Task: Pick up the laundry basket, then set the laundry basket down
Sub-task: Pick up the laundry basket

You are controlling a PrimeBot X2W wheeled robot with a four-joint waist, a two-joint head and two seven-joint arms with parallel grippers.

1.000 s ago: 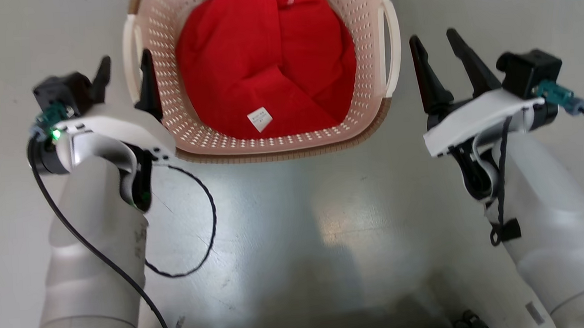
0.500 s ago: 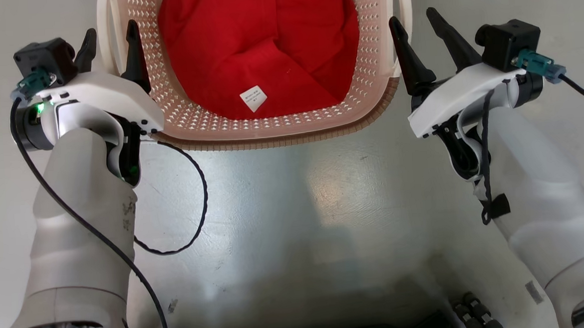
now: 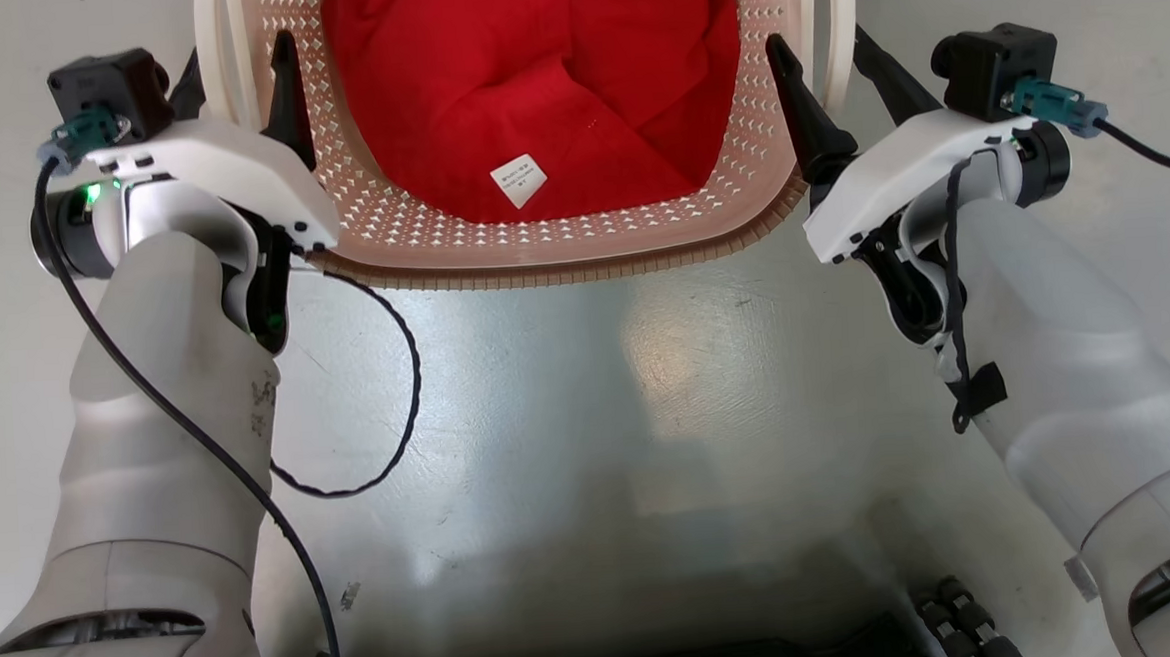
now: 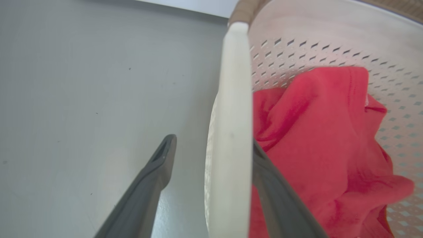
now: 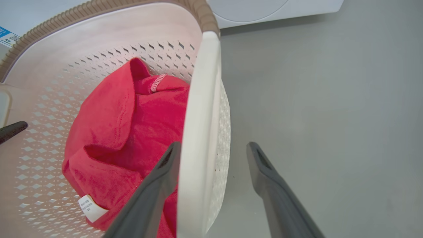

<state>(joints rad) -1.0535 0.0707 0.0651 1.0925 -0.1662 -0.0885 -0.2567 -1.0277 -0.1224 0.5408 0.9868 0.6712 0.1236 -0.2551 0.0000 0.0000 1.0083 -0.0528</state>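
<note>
Symmetrically: left pincer (image 3: 238, 56), right pincer (image 3: 815, 36) agape — straddling laundry basket (image 3: 562, 265) handles (image 4: 231, 99).

One laundry basket (image 3: 542, 267) counted, two white loop handles (image 5: 198, 132) on it, one red garment (image 3: 531, 71), one white label (image 3: 518, 174), two grippers noted, left gripper (image 3: 238, 51) and right gripper (image 3: 815, 38), four dark fingers (image 5: 145, 198), one white appliance (image 5: 274, 10) seen.

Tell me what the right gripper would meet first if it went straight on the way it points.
Likely the laundry basket: its white handle runs between the open fingers of the right gripper; depth unclear.
</note>
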